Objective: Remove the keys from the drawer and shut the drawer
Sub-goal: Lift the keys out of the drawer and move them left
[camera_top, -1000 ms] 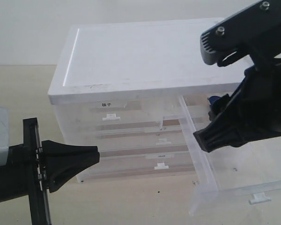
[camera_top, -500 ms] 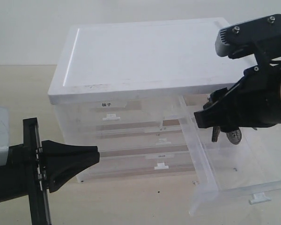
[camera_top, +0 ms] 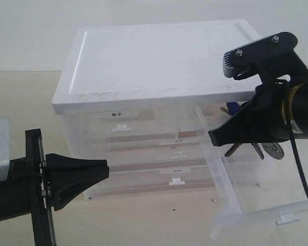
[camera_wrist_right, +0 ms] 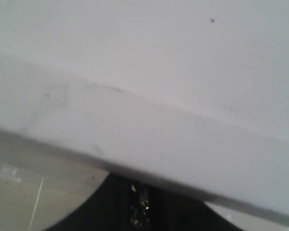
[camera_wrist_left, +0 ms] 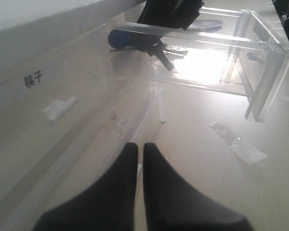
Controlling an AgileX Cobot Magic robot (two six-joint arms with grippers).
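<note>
The drawer (camera_top: pixel 226 195) stands pulled far out of the white cabinet (camera_top: pixel 154 56) at the right; its small white tab handle (camera_top: pixel 286 220) is at the front. Over the drawer's inside, my right gripper (camera_top: pixel 214 138) is shut on the keys (camera_top: pixel 264 149), whose silver blades dangle below the fingers. The blue fob (camera_top: pixel 235 108) peeks out behind the gripper. In the right wrist view metal glints between the shut fingers (camera_wrist_right: pixel 120 207). My left gripper (camera_top: pixel 107 167) hovers shut and empty at the lower left, in front of the cabinet. Its wrist view shows the keys (camera_wrist_left: pixel 169 50) and the drawer (camera_wrist_left: pixel 260 53) beyond.
The cabinet front holds a half-width drawer with a black-lettered white label (camera_top: pixel 117 115) and full-width drawers (camera_top: pixel 177 169) below. Pale tabletop (camera_top: pixel 143 220) spreads in front. Scraps of clear tape (camera_wrist_left: pixel 243 147) lie on the table.
My right gripper has come down over the drawer and shut on the keys, which now dangle in sight below it. The left gripper has not moved.
</note>
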